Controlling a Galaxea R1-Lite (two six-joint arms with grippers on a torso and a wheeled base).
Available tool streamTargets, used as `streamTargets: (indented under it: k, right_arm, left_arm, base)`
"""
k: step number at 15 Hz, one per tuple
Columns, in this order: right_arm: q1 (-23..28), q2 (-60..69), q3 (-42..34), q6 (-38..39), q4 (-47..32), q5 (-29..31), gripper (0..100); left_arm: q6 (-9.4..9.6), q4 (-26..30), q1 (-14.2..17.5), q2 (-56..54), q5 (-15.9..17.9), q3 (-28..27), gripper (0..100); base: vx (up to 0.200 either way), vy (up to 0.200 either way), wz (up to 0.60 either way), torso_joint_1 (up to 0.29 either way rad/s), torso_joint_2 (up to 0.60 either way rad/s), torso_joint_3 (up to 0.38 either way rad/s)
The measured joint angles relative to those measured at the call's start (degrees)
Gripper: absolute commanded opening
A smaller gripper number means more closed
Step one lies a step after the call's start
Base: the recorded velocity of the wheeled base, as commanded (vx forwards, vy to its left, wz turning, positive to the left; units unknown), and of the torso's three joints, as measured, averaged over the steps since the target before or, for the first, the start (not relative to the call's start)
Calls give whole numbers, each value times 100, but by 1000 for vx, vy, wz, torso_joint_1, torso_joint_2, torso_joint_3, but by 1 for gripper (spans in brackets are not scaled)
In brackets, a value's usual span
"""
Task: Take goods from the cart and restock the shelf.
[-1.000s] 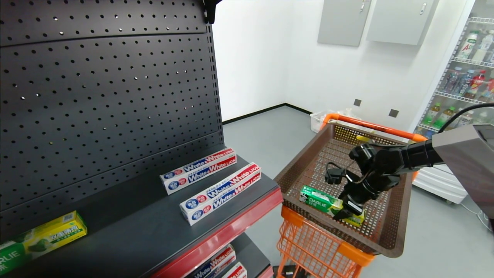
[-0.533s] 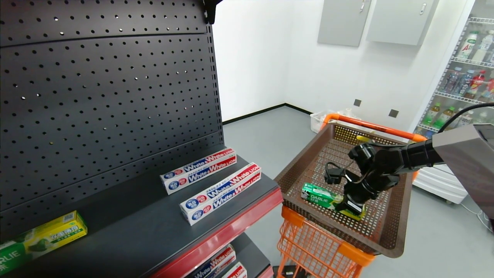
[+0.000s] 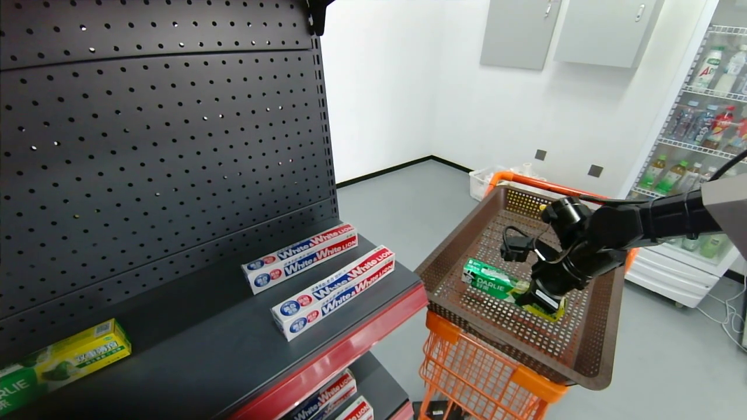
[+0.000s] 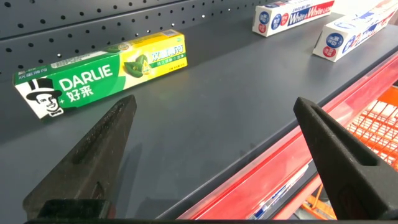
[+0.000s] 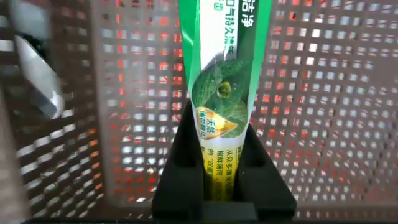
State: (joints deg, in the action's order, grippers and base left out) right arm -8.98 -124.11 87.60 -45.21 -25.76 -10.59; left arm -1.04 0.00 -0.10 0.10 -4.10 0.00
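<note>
head view, my right gripper (image 3: 540, 297): clamped tight on the yellow end of the green toothpaste box (image 3: 493, 283)
head view, green toothpaste box: inside the brown basket (image 3: 589, 350) that sits on top of the orange cart (image 3: 478, 379), green end pointing toward the shelf (image 3: 204, 338). honestly can't tell if it's touching the mesh
head view, shelf: two white toothpaste boxes (image 3: 335, 290) lying side by side near the right end, and a green-and-yellow box (image 3: 70, 356) well apart at the left end
left wrist view, my left gripper (image 4: 214, 109): fingers (image 4: 93, 155) spread wide, nothing between them, hanging over the front of the shelf (image 4: 205, 130) near the green-and-yellow box (image 4: 102, 78)
right wrist view, my right gripper (image 5: 221, 155): both fingers pinch the green toothpaste box (image 5: 225, 62) at its yellow end, with the brown basket (image 5: 323, 124) mesh behind it
</note>
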Motion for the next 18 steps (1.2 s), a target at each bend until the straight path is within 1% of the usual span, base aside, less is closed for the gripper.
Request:
streamTargets:
  k: [4,6,9,13,16,18]
  right_arm:
    - [-188,848,-664,607,83,1,0]
    - [-269,1389,-1145,980,327,6,0]
    - [-308,2267,-2126,1440,951,1,0]
    - [-302,3423,-3355,1933,1509,-5,0]
    - [-335,4350,-4108,2584,1808,1,0]
    - [-328,4977,-4563,2994,1851,17,0]
  left_arm:
    - [0,0,0,0,0,0,100]
    - [0,0,0,0,-2,0,100]
    - [0,0,0,0,-2,0,100]
    - [0,0,0,0,0,0,100]
    - [0,0,0,0,0,0,100]
    - [0,0,2,0,0,0,100]
  base:
    - [0,0,0,0,0,0]
    - [0,0,0,0,0,0]
    - [0,0,0,0,0,0]
    - [0,0,0,0,0,0]
    - [0,0,0,0,0,0]
    - [0,0,0,0,0,0]
